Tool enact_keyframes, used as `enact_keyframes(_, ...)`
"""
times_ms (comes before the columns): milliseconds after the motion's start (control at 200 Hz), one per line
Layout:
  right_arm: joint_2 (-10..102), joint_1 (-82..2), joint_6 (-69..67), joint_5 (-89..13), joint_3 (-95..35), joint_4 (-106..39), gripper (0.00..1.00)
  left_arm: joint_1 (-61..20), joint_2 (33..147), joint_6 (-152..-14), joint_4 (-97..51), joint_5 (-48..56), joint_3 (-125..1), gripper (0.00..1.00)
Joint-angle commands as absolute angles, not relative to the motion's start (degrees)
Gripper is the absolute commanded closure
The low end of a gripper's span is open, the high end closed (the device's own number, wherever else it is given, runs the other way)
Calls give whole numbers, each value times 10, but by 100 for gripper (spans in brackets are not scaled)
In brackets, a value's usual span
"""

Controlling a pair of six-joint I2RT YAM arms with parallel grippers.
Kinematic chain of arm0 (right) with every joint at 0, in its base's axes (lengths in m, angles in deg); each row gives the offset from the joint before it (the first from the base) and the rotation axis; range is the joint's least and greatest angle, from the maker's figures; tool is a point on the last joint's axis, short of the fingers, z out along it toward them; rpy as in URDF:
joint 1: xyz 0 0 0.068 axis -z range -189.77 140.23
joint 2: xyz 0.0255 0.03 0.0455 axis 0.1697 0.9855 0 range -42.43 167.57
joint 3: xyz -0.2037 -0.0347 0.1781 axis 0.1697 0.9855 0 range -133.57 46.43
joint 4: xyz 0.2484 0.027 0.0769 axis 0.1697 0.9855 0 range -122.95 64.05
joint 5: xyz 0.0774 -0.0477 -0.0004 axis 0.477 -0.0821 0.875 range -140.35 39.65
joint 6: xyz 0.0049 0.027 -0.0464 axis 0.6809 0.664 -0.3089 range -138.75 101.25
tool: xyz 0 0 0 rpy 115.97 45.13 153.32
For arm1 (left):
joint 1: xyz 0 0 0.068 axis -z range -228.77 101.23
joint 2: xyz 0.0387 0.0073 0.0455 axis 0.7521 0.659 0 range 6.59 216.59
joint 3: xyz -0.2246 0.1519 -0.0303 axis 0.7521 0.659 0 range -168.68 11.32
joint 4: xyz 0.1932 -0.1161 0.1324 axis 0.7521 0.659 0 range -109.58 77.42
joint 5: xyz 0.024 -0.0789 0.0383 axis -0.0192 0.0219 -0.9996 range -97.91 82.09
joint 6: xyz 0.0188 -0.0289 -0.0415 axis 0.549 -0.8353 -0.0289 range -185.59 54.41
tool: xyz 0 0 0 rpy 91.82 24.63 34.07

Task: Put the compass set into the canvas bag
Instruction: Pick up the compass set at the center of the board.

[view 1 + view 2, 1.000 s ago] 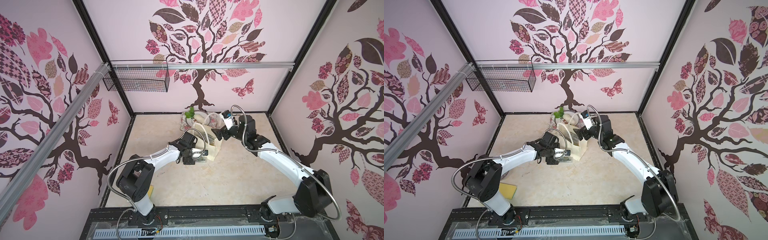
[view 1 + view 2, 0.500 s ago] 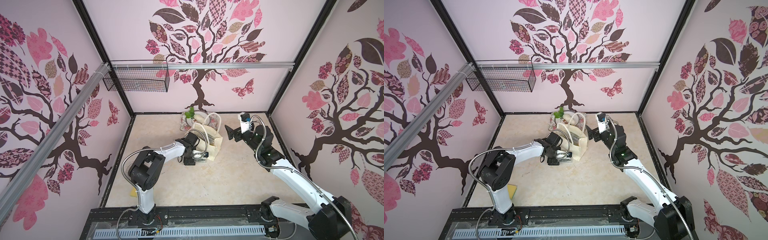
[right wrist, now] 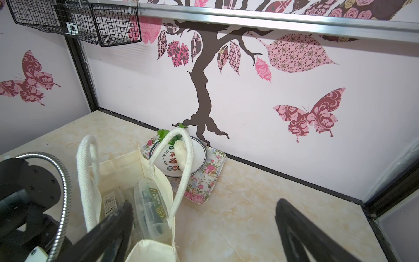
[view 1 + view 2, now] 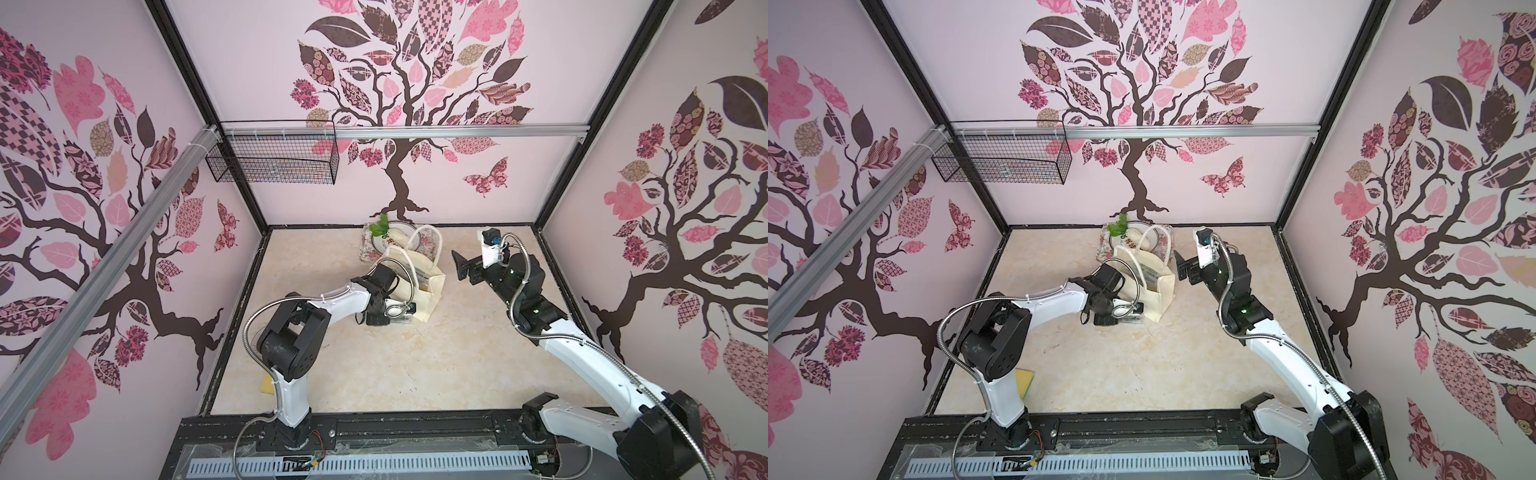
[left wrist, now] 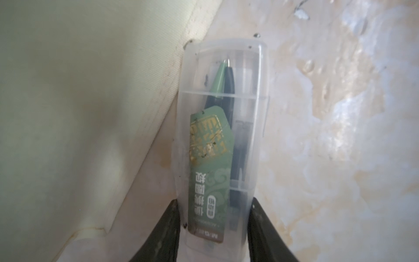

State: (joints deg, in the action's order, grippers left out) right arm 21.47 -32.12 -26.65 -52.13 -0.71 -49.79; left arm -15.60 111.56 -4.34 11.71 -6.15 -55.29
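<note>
L gripper [image 5: 214, 202] has closed in & now pinches the compass set [image 5: 217, 145], a clear case, by both sides. Case lies flat on the bench [image 4: 415, 365], mid, toward back edge, just beside the canvas bag [image 4: 430, 291] bottom. Other clear cases [image 3: 149, 211] sit inside bag. R gripper [image 3: 204, 205] has backed off from bag, jaws wide open, holding nothing.

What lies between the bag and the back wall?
A floral tray holding a plate with a radish, plainest in the right wrist view.
</note>
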Motion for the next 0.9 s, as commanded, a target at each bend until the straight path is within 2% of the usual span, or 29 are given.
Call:
enact_keyframes(0,207,-314,-258,-530,-4,-520,0,-153,1058,-44,67,-71,-522,62)
enact_keyframes(580,222,-283,-234,-516,11,-538,0,-150,850,-16,49,-93,-499,59)
enact_keyframes(895,238,-282,-227,-506,13,-543,0,-151,817,11,55,-101,-534,59)
